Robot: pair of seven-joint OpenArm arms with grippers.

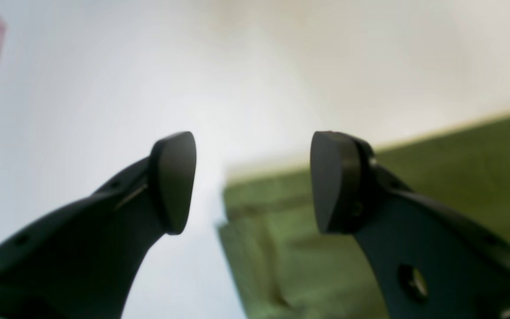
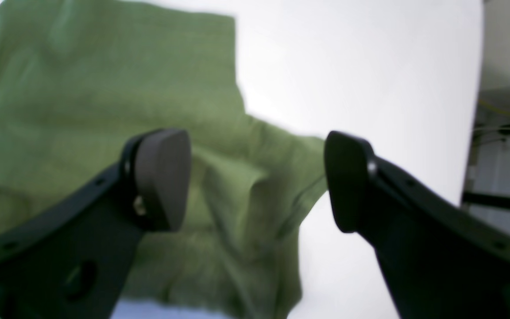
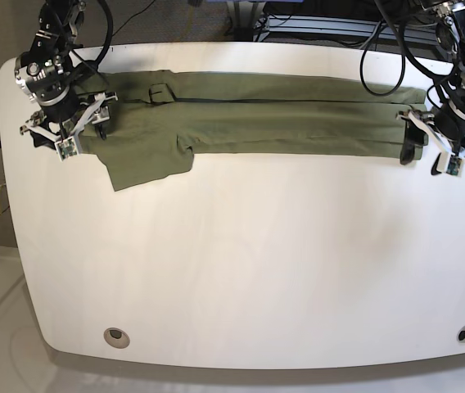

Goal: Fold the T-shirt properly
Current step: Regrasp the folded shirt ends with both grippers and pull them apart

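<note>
The T-shirt (image 3: 257, 110) lies as a long narrow band along the far edge of the white desk (image 3: 241, 262), one sleeve flap spilling toward the near side at the right arm's end. Both arms hover at opposite ends, the left pincer (image 3: 426, 139) and the right pincer (image 3: 69, 123) spread wide, gripping nothing. Lengthwise fold looks done; next, I'd say, tuck that stray sleeve, then pinch an end and carry it across.
</note>
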